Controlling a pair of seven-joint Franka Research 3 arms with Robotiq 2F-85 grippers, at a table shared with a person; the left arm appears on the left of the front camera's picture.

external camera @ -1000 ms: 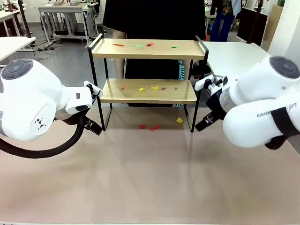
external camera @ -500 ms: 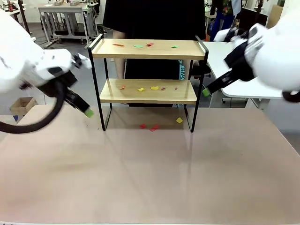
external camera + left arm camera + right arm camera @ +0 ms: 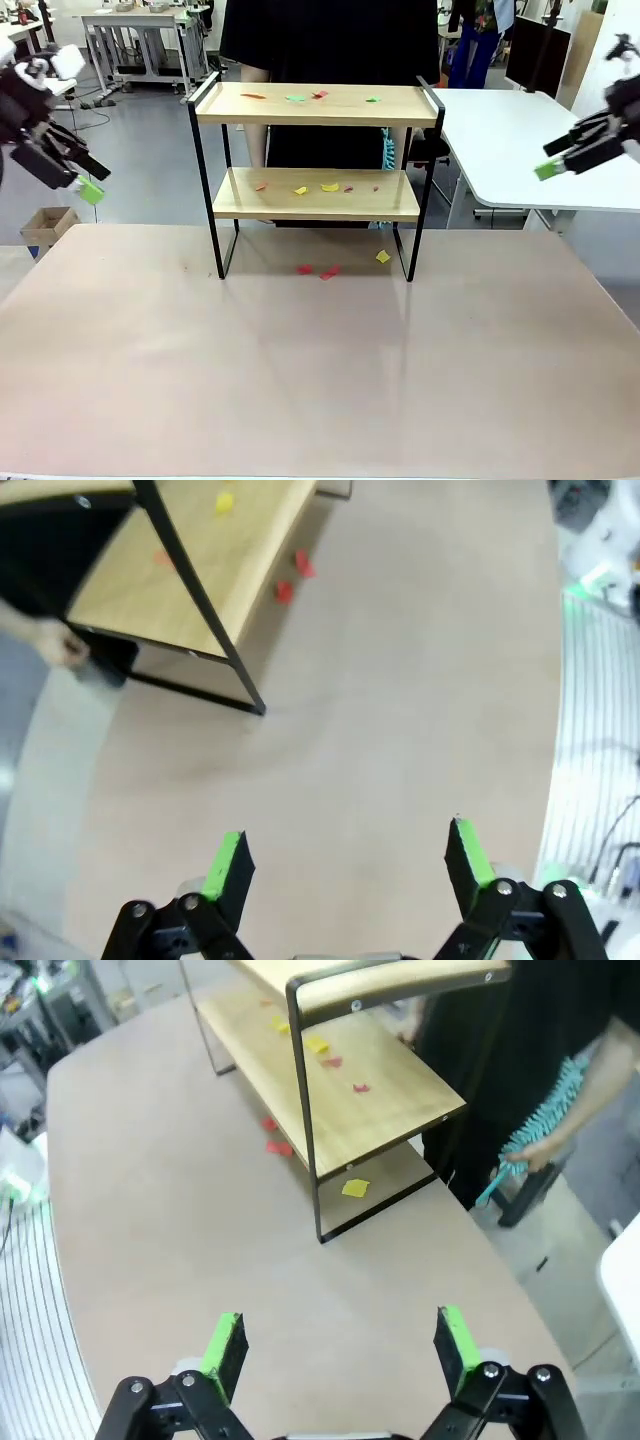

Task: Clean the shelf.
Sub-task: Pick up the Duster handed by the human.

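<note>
At the far middle of the counter (image 3: 300, 380): the shelf (image 3: 315, 105), upright, with little paper bits (image 3: 329, 187) on both boards and a few under it. Behind it, a person in black (image 3: 330, 40) with a teal duster (image 3: 545, 1120). Well apart at the sides, left hand (image 3: 346, 835) and right hand (image 3: 338, 1318), both spread wide, holding nothing.

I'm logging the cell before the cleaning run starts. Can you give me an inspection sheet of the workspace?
Surface: tan table, carrying the shelf.
Job's things: shelf upright at the far side; person behind it holds a teal duster.
Clutter: coloured paper scraps on top board, lower board and the table beneath.
Grippers: left gripper open, empty, high at the left; right gripper open, empty, high at the right.
Cables: some cables on the floor by far benches.
Surroundings: white side table; cardboard box on the floor.
</note>
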